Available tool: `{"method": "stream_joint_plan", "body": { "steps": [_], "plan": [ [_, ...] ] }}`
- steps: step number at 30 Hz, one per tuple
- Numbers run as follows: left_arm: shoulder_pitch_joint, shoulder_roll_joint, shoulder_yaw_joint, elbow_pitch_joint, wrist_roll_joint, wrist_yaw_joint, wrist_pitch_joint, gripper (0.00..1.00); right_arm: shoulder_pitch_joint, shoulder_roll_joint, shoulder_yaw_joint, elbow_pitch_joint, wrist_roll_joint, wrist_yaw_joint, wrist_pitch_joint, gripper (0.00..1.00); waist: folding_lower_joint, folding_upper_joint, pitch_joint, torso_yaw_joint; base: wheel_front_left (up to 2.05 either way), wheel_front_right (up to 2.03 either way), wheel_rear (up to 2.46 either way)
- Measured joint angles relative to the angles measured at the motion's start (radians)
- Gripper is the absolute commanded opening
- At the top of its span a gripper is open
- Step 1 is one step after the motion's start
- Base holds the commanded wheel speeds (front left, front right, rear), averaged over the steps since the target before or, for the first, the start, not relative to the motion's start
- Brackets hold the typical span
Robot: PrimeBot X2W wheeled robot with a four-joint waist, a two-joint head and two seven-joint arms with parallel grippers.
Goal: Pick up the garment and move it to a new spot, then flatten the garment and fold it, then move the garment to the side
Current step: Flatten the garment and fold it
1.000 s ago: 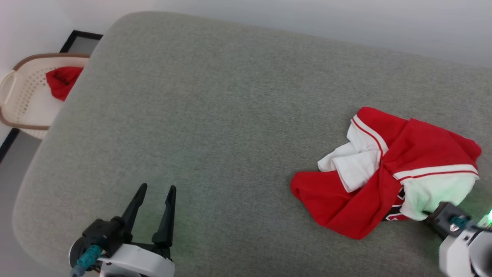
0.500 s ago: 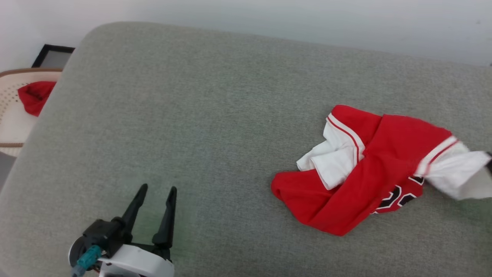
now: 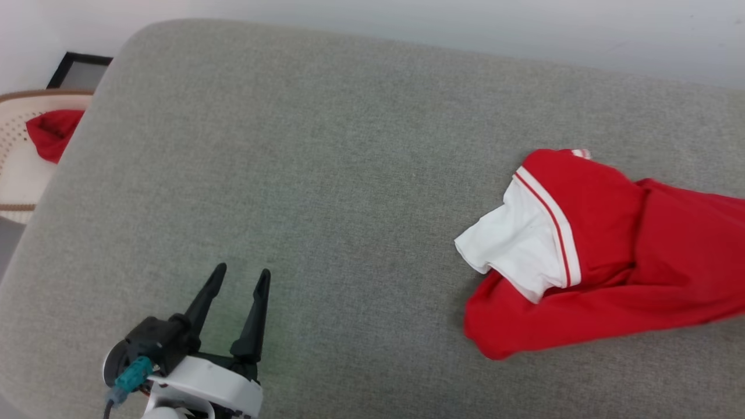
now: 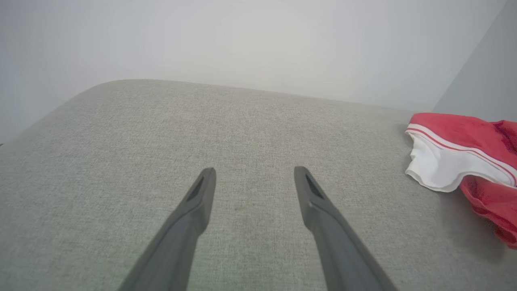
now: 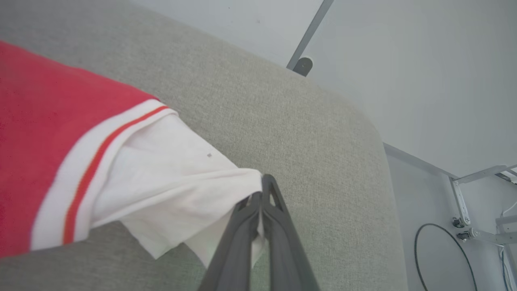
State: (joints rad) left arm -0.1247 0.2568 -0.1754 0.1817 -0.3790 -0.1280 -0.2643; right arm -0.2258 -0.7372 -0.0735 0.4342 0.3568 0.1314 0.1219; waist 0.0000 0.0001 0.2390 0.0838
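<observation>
At the far left a pale basket (image 3: 14,174) holding a red cloth (image 3: 51,132) sits beside the end of the grey cushion (image 3: 326,163). It has no part in this step. Next along, the left gripper (image 3: 242,270) hovers low over the near left of the cushion, its two dark fingers spread wide with nothing between them. The step in hand looks like the first one, carrying the garment (image 3: 611,256) to a new spot by a single pinch. To do it well, the lift should be high enough that the red bulk clears the cushion rather than dragging and twisting. The travel should be slow, because a thin hem can slip from narrow fingertips. A good place to set it down would be the open middle of the cushion, where both arms can reach it for flattening. Until then the left gripper is best kept released and out of the path. The garment lies on the right part of the cushion, well apart from the left gripper, and runs off the right edge of the head view. One white sleeve (image 3: 518,244) with striped trim points back toward that gripper. Furthest right, in the right wrist view, the right gripper (image 5: 263,194) is clenched on a sleeve edge (image 5: 226,182), the white cloth drawn to a point at its tips. I cannot tell how much of the garment is off the cushion.
</observation>
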Motion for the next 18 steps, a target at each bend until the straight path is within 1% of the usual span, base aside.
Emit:
{"method": "stream_joint_plan", "body": {
  "steps": [4, 8, 9, 10, 11, 12, 15, 18],
  "plan": [
    [-0.011, 0.006, -0.003, 0.004, -0.003, 0.0, 0.0, 1.0, 0.007, 0.017, -0.03, 0.105, -0.062, 0.0, -0.028, 0.0, 0.0, 0.0, 0.012, 0.008, 0.0, 0.0, 0.0],
    [-0.026, 0.025, -0.017, 0.017, -0.004, 0.0, 0.0, 1.0, -0.018, 0.056, -0.029, 0.171, -0.095, 0.0, -0.054, 0.0, 0.0, 0.0, 0.017, 0.003, 0.0, 0.0, 0.0],
    [-0.033, 0.032, -0.027, 0.024, -0.007, 0.0, 0.0, 1.0, -0.028, 0.063, -0.029, 0.185, -0.102, 0.0, -0.062, 0.13, 0.0, 0.0, 0.017, 0.0, 0.0, 0.0, 0.0],
    [-0.043, 0.035, -0.041, 0.027, -0.021, 0.0, 0.0, 1.0, -0.04, 0.072, -0.033, 0.196, -0.105, 0.0, -0.07, 0.41, 0.0, 0.0, 0.017, -0.004, 0.0, 0.0, 0.0],
    [-0.055, 0.041, -0.058, 0.031, -0.039, 0.0, 0.0, 1.0, -0.053, 0.08, -0.035, 0.206, -0.113, 0.0, -0.08, 0.94, 0.0, 0.0, 0.017, -0.008, 0.0, 0.0, 0.0],
    [-0.071, 0.056, -0.08, 0.034, -0.045, 0.0, 0.001, 1.0, -0.061, 0.086, -0.04, 0.216, -0.122, 0.0, -0.09, 1.0, 0.0, 0.0, 0.016, -0.012, 0.0, 0.0, 0.0],
    [-0.145, 0.113, -0.133, 0.026, -0.085, -0.001, 0.033, 1.0, -0.071, 0.091, -0.073, 0.231, -0.133, 0.0, -0.13, 1.0, 0.0, 0.0, 0.012, -0.024, 0.0, 0.0, 0.0],
    [-0.242, 0.176, -0.195, 0.001, -0.127, -0.001, 0.096, 1.0, -0.071, 0.091, -0.121, 0.222, -0.137, 0.0, -0.171, 1.0, 0.0, 0.0, 0.005, -0.039, 0.0, 0.0, 0.0]
  ]
}}
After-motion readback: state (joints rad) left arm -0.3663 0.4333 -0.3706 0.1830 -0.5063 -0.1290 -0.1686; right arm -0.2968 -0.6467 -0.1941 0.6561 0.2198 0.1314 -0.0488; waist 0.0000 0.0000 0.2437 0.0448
